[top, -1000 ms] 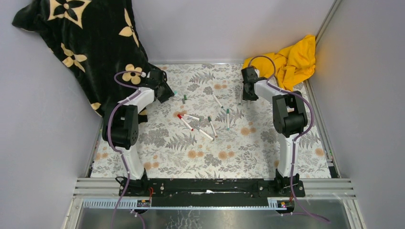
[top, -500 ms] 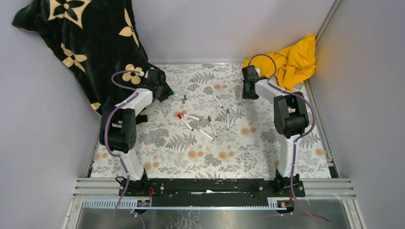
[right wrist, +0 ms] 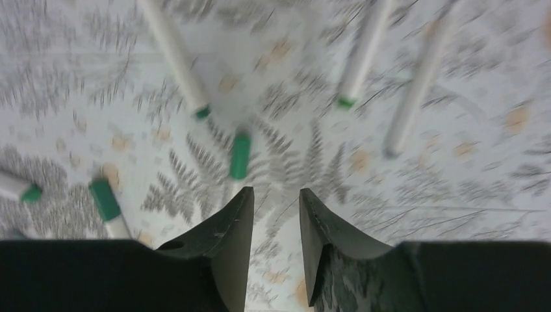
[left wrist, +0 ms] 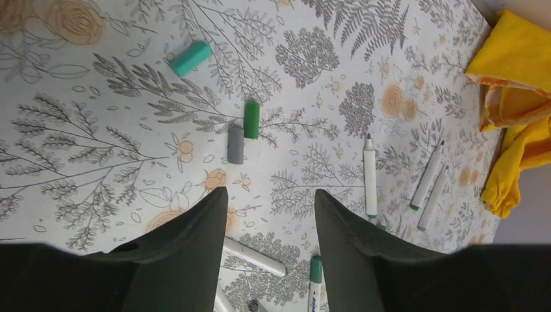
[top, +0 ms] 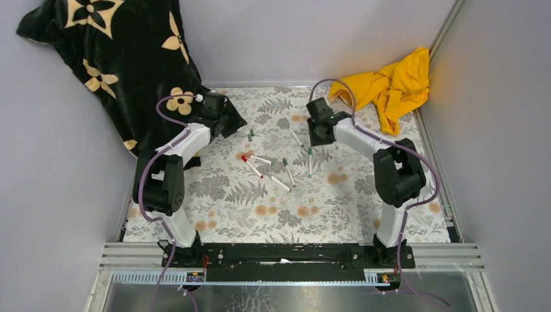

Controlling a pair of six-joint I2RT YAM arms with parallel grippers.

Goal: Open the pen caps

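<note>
- The flowered table cover (top: 227, 214) fills my top view, with a black blanket (top: 110, 58) heaped at its 10 o'clock corner and a yellow cloth (top: 396, 81) at 2 o'clock.
- The left gripper (top: 229, 122) hangs at 11 o'clock of the pen scatter. Its wrist view shows the left gripper (left wrist: 269, 195) spread wide and holding nothing.
- The right gripper (top: 318, 133) sits at 1 o'clock of the scatter. In its wrist view the right gripper (right wrist: 275, 192) has only a narrow gap, with bare cover in it.
- The white pens (top: 278, 182) lie loose mid-table. One wears a red cap (top: 245, 158) and another a dark green cap (top: 284, 161).
- Three pen caps lie off at 12 o'clock of my left fingers: a green cap (left wrist: 251, 119), a grey cap (left wrist: 235, 143) just beside it at 7 o'clock, and a teal cap (left wrist: 191, 58) apart at 10 o'clock.
- A short green piece (right wrist: 240, 155) lies at 11 o'clock of the right fingertips. It is probably a cap, but the blur keeps me unsure.
</note>
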